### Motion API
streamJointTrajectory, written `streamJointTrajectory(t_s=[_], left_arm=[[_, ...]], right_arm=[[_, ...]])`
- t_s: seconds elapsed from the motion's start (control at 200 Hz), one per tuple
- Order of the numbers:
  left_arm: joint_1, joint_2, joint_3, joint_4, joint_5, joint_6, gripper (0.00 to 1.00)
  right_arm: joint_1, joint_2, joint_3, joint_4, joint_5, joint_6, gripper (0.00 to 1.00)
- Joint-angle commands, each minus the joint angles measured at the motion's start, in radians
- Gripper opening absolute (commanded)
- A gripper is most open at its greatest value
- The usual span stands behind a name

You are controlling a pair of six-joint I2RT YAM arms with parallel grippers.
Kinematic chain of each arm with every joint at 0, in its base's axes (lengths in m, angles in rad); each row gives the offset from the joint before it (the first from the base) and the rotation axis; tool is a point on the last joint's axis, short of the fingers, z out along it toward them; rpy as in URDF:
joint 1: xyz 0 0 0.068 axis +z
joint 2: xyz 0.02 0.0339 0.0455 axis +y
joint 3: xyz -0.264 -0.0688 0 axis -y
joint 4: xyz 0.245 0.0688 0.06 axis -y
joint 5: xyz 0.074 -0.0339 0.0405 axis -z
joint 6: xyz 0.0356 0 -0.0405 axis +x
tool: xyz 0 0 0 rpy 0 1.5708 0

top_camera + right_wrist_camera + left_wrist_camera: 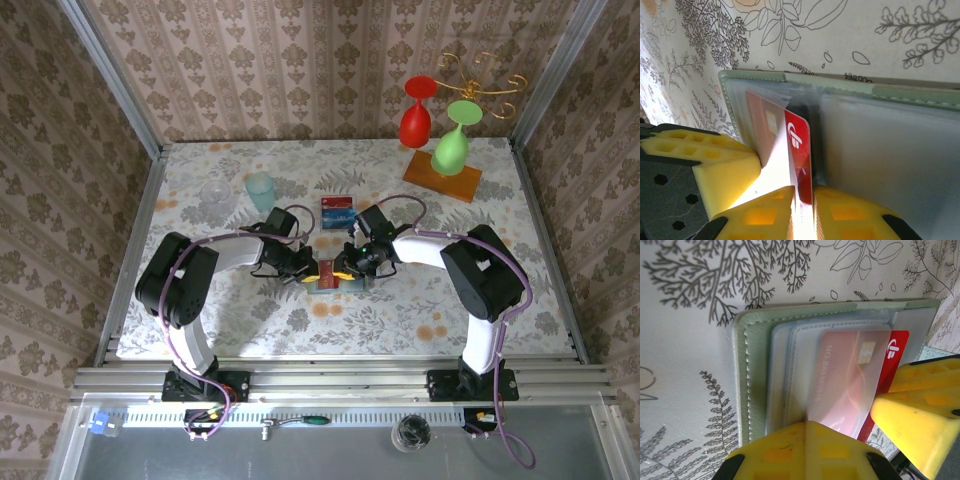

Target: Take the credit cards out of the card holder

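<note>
The grey-green card holder [752, 370] lies open on the flowered table, its clear sleeves facing up. A red credit card [896, 346] sticks partway out of one sleeve. My left gripper [810, 424] is shut on the edge of that clear sleeve. My right gripper [804, 192] is closing on the free edge of the red card [799, 145], beside the holder's other panel [890, 150]. In the top view both grippers, left [308, 270] and right [346, 268], meet over the holder [336, 284]. The right finger [920, 410] shows in the left wrist view.
A clear box with red and blue cards [338, 212] lies just behind the grippers. A teal cup [260, 187] and a clear glass [213, 192] stand at the back left. A red glass [416, 118] and a green glass [452, 145] hang over an orange board [442, 176].
</note>
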Motion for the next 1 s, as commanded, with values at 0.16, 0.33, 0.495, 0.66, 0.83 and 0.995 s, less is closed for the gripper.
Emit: streamJointTrajectory(t_s=[0.16,0.33,0.495,0.66,0.83,0.995], left_arm=[[0.004,0.038,-0.013,-0.058,-0.045,0.016,0.00],[0.005,0.037,-0.013,-0.060,-0.046,0.017,0.00],[0.004,0.038,-0.013,-0.060,-0.045,0.015,0.00],[0.004,0.040,-0.010,-0.061,-0.045,0.015,0.00],[0.004,0.042,-0.002,-0.059,-0.042,0.014,0.00],[0.003,0.036,0.002,-0.061,-0.037,0.013,0.00]], right_arm=[[0.002,-0.016,-0.039,0.055,-0.022,0.019,0.12],[-0.008,-0.035,-0.057,0.060,-0.002,0.018,0.09],[-0.032,-0.058,-0.082,0.051,0.004,0.009,0.08],[-0.054,-0.088,-0.102,0.032,0.008,-0.009,0.08],[-0.073,-0.117,-0.114,0.005,0.011,-0.026,0.06],[-0.077,-0.146,-0.096,-0.081,0.052,-0.074,0.02]])
